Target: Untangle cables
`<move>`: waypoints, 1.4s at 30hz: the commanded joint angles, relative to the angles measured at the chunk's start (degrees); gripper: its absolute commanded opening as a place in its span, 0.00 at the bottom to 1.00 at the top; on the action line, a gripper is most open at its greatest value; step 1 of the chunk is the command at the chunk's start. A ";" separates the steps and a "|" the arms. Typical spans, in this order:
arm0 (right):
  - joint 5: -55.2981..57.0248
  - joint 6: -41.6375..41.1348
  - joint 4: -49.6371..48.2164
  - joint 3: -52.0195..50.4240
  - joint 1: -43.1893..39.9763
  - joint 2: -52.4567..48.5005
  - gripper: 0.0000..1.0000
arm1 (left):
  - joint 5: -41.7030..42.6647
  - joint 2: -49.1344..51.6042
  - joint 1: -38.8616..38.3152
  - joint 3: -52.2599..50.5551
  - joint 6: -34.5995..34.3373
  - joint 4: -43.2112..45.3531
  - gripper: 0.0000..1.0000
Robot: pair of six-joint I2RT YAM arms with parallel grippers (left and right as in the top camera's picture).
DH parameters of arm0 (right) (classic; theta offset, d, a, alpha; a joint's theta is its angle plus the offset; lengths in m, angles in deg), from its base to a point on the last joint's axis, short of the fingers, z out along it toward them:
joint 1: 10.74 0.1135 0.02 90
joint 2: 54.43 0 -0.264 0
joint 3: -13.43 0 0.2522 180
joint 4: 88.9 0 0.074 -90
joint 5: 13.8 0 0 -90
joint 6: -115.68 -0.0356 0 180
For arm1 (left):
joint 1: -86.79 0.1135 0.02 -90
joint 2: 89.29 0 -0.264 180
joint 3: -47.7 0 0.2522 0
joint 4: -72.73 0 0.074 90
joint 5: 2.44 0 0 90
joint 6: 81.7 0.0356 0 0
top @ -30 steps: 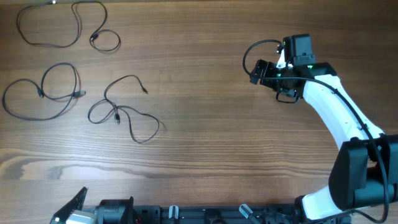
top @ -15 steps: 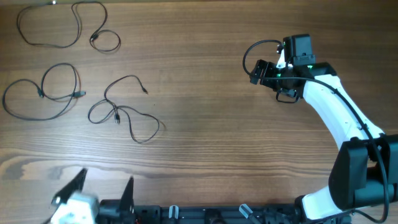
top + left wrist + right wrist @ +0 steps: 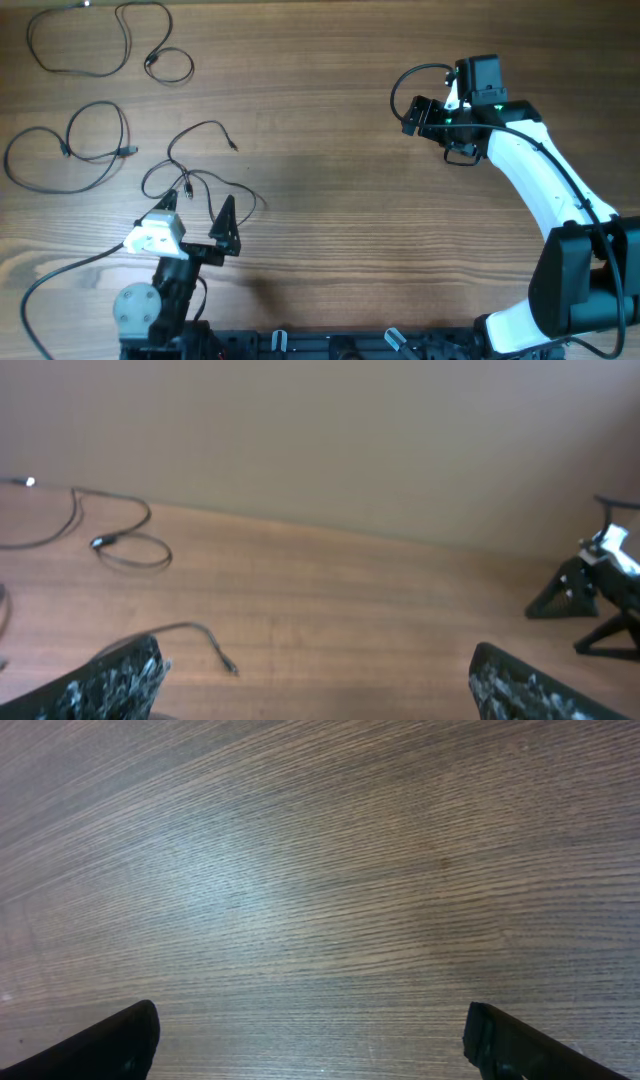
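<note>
Three thin black cables lie apart on the left of the wooden table (image 3: 340,230): one at the far corner (image 3: 90,75), one near the left edge (image 3: 128,151), and a looped one (image 3: 200,124) closer to the middle. My left gripper (image 3: 197,208) hovers open over the near end of that looped cable, nothing between its fingers. In the left wrist view the gripper (image 3: 325,690) is spread wide, with the cable's plug end (image 3: 190,627) just ahead on the left and the far cable (image 3: 102,542) beyond. My right gripper (image 3: 432,130) stands open far right; in its wrist view the gripper (image 3: 315,1050) frames only bare wood.
The right arm (image 3: 540,190) reaches in from the near right corner and shows in the left wrist view as a dark shape (image 3: 600,590). The left arm's own thicker black wire (image 3: 60,270) curves along the near left edge.
The left arm has come up from the front edge and moved forward over the near end of the looped cable. The right arm and the cables have not moved.
</note>
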State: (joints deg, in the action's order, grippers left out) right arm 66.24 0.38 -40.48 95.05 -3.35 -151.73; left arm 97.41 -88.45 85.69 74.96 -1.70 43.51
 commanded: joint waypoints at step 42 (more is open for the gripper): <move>1.20 -0.35 -0.13 -0.11 0.13 0.02 1.00 | -3.08 0.46 0.37 -13.11 1.86 11.67 1.00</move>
State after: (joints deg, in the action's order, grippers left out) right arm 66.24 0.40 -40.48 95.05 -3.35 -151.73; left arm 94.85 -82.86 85.69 62.52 -0.83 54.81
